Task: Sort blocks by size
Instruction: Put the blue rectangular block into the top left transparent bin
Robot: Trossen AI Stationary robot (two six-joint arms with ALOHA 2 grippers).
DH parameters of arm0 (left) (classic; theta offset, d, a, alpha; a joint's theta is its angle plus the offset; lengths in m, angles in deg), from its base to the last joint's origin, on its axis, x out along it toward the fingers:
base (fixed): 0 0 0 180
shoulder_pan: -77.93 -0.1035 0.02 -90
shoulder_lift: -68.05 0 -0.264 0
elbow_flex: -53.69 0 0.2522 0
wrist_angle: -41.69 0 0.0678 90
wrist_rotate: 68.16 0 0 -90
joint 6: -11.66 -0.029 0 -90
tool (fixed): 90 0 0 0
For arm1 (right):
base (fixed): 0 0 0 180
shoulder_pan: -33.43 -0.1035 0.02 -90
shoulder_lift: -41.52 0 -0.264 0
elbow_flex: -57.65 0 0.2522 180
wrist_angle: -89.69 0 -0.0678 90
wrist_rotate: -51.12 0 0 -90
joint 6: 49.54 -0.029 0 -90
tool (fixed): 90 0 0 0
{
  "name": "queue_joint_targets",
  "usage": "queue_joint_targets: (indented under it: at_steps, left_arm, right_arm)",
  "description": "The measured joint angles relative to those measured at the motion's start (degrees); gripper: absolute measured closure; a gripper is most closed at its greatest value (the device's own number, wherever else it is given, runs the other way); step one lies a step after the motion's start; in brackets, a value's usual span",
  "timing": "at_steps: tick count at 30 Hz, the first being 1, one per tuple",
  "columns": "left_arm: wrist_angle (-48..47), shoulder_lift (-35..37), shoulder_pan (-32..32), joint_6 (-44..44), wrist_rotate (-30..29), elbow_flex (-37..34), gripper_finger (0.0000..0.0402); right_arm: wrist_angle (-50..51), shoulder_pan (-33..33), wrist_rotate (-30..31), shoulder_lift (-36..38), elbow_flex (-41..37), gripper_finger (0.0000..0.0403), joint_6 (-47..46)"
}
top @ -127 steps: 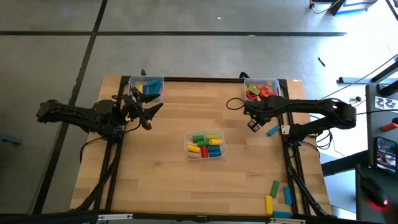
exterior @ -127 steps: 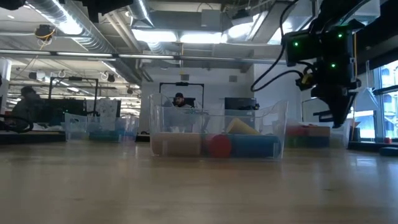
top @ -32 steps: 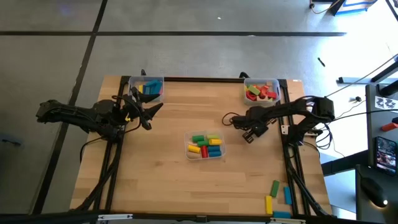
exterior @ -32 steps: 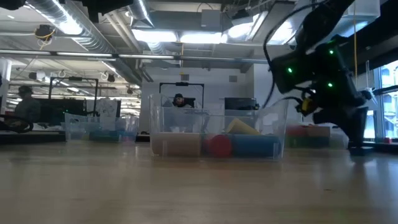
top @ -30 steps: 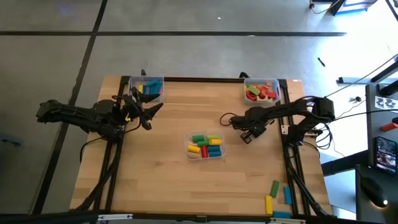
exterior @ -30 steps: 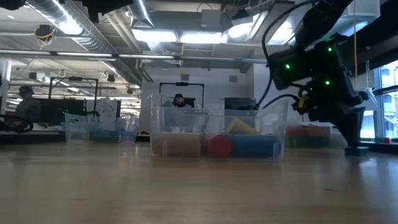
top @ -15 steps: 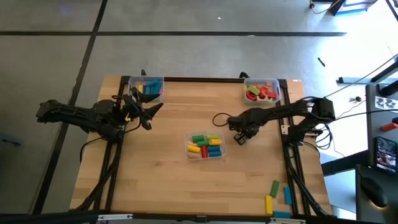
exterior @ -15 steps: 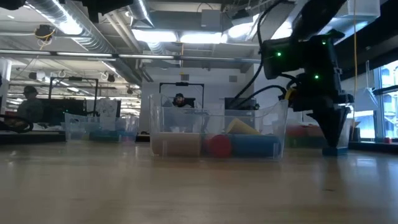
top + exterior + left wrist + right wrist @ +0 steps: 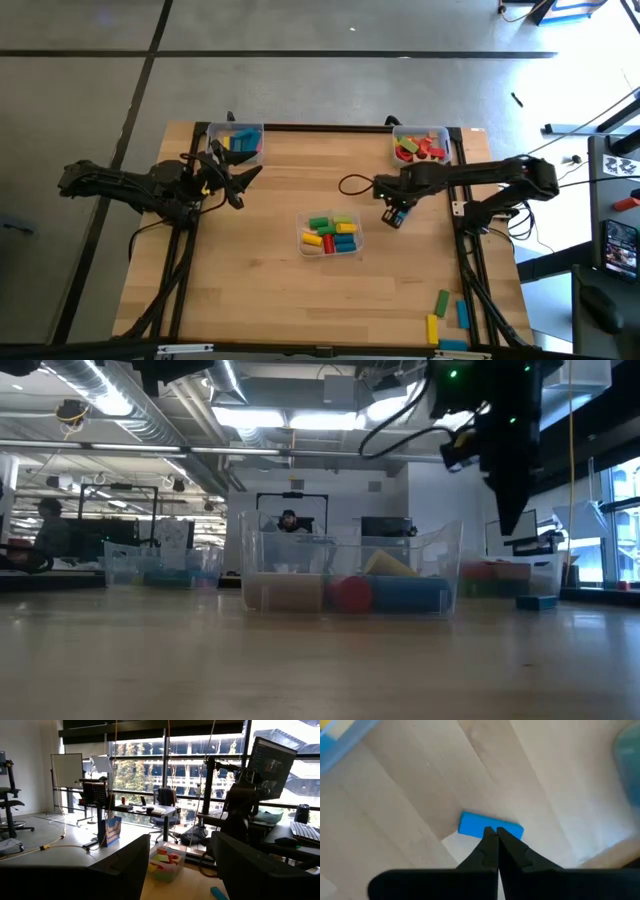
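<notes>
Nearest the front edge of the table [image 9: 250,290], at its right corner, four loose blocks lie together: a green one [image 9: 441,300], a yellow one [image 9: 433,327], and two blue ones [image 9: 463,313] [image 9: 452,345]. Farther in, at the table's middle, a clear bin [image 9: 330,234] holds about ten small green, yellow, blue and red blocks. Just right of it the right gripper [image 9: 393,216] hangs above the wood with its fingers pressed together, holding nothing; directly beneath its tips lies one blue block [image 9: 490,826], flat on the table. The left gripper [image 9: 243,178] waits over the table's left side with its fingers [image 9: 125,870] spread apart and empty. At the far edge stand two more bins: the far left bin [image 9: 236,141] with blue and yellow blocks, the far right bin [image 9: 421,145] with red, green and pink ones.
</notes>
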Motion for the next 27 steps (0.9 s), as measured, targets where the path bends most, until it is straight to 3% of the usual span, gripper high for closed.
queue_joint_targets:
  at_steps: [6, 14, 18, 27]
  left_arm:
    - [-0.07, -0.02, 0.00, -0.30, 0.00, 0.00, 0.0192]
    - [-0.07, 0.00, 0.00, -0.56, 0.00, 0.00, 0.0192]
    - [-0.07, -0.02, 0.00, -1.04, 0.00, 0.00, 0.0192]
    - [-0.85, -0.02, 0.00, -0.69, 0.00, -0.04, 0.0192]
  right_arm:
    - [2.15, 0.07, 2.96, 4.07, -3.21, 0.0400, 3.94]
    - [3.59, 0.07, 6.30, 3.25, -9.80, 0.0392, 3.05]
    - [-0.15, 0.06, 2.78, 3.25, -11.70, 0.0340, 5.63]
    - [-15.31, 0.00, -1.53, 3.23, -17.44, 0.0196, 22.10]
